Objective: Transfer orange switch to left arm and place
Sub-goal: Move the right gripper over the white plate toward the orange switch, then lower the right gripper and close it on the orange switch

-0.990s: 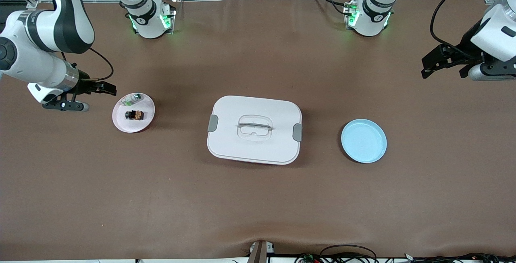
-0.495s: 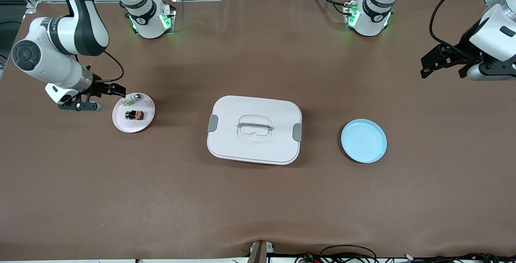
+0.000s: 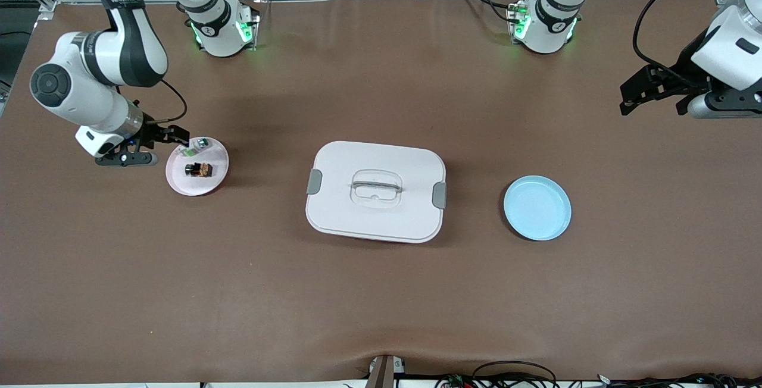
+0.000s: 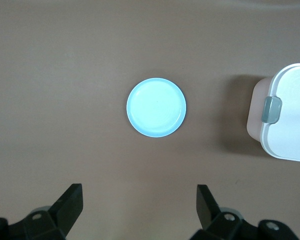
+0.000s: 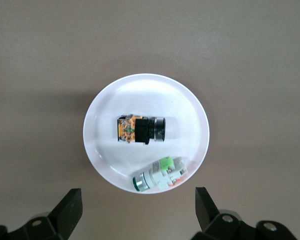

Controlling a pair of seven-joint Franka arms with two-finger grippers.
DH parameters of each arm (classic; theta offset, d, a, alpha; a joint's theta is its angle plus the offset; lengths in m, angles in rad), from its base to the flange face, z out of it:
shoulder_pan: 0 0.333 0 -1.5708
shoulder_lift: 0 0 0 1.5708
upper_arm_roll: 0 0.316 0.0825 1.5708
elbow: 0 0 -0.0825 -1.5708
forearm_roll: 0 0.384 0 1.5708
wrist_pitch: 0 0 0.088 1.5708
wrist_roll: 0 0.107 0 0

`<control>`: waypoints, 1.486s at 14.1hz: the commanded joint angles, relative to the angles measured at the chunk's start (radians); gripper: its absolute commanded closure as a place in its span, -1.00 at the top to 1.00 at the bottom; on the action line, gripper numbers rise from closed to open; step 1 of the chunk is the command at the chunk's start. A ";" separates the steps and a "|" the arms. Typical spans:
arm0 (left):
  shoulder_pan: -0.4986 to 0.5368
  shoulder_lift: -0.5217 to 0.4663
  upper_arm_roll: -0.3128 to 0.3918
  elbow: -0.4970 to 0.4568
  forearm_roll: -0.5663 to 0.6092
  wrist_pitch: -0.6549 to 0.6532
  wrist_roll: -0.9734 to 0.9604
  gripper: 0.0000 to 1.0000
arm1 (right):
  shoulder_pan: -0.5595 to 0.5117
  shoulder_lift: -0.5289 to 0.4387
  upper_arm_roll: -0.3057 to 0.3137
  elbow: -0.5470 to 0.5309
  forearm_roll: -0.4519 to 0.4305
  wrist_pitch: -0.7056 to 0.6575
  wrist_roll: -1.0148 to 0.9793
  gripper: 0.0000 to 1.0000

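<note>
Nearest the front camera, at the middle of the brown table [image 3: 381, 304], a large white rounded-rectangular plastic box [image 3: 375, 191] with grey side latches and a clear recessed handle is seen lying closed. Toward the left arm's end, a round pale-blue plate [image 3: 537, 207] is left bare; toward the right arm's end, a round white plate [image 3: 217, 181] carries the tiny black blocky orange switch [image 3: 198, 169], which is laid on its side near the plate's middle, with a small green-and-silver piece [image 3: 195, 147] just beside it, farther from the camera. The right gripper [image 3: 172, 137] is poised by the rim of the white plate, its fingers [image 5: 70, 207] spread wide and holding nothing. The left gripper [image 3: 640, 91] is held up over bare table at the left arm's end, its fingers [image 4: 70, 202] likewise released and empty, the arm evidently waiting. The switch is judged to be light, rigid and hard-sided, apt to skid on the smooth plate; a hold across the flat flanks of its black body, not its rounded end, would be the surer one.
</note>
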 commanded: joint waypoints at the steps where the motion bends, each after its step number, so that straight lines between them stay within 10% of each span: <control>1: 0.003 0.004 -0.004 0.013 0.002 -0.011 -0.003 1.00 | -0.004 0.044 -0.001 -0.011 0.002 0.072 -0.017 1.00; 21: -0.001 0.004 -0.004 0.013 0.002 -0.009 -0.003 1.00 | -0.001 0.289 0.000 -0.024 0.018 0.398 0.000 1.00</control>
